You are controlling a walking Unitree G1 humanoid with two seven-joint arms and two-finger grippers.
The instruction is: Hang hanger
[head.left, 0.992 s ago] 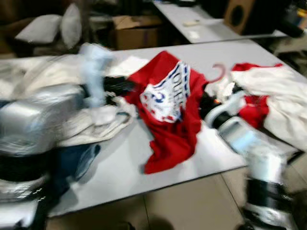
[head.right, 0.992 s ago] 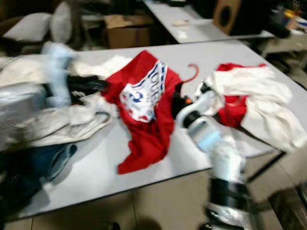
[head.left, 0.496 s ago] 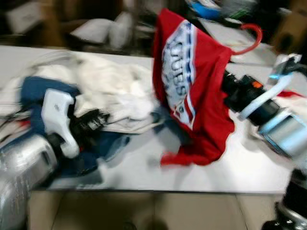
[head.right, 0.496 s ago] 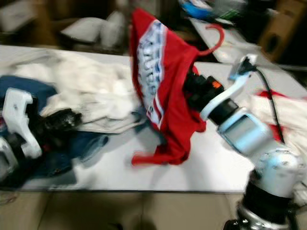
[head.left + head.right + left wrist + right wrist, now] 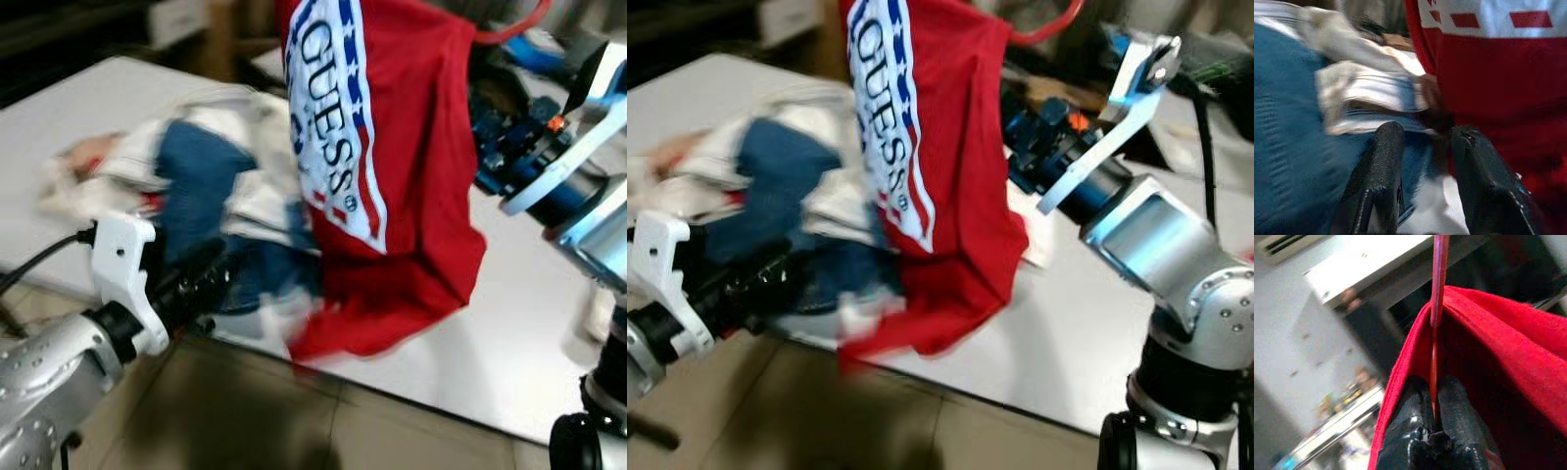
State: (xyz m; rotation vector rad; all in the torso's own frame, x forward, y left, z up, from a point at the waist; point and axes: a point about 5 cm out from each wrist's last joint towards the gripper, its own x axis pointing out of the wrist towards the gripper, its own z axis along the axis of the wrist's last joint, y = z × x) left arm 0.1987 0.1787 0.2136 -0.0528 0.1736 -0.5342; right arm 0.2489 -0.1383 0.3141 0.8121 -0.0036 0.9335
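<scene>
A red T-shirt (image 5: 402,157) with a white and blue GUESS print hangs on a red hanger (image 5: 1439,279), lifted above the white table (image 5: 534,328). The hanger's hook (image 5: 1050,29) sticks out over the shirt's top. In the right wrist view my right gripper (image 5: 1434,399) is shut on the hanger's thin neck, with red cloth draped round its fingers. My left gripper (image 5: 1425,147) is open, low at the table's near edge beside the shirt's hem. Its fingers (image 5: 206,279) hold nothing.
A heap of clothes with blue jeans (image 5: 201,166) and white garments (image 5: 686,181) lies on the table's left part. The table's front edge runs slantwise over a beige tiled floor (image 5: 245,421). Dark clutter and another table stand behind.
The shirt lay on the table a second ago; my right gripper has lifted it by the hanger. The camera has swung and come closer, so the whole scene has shifted.
</scene>
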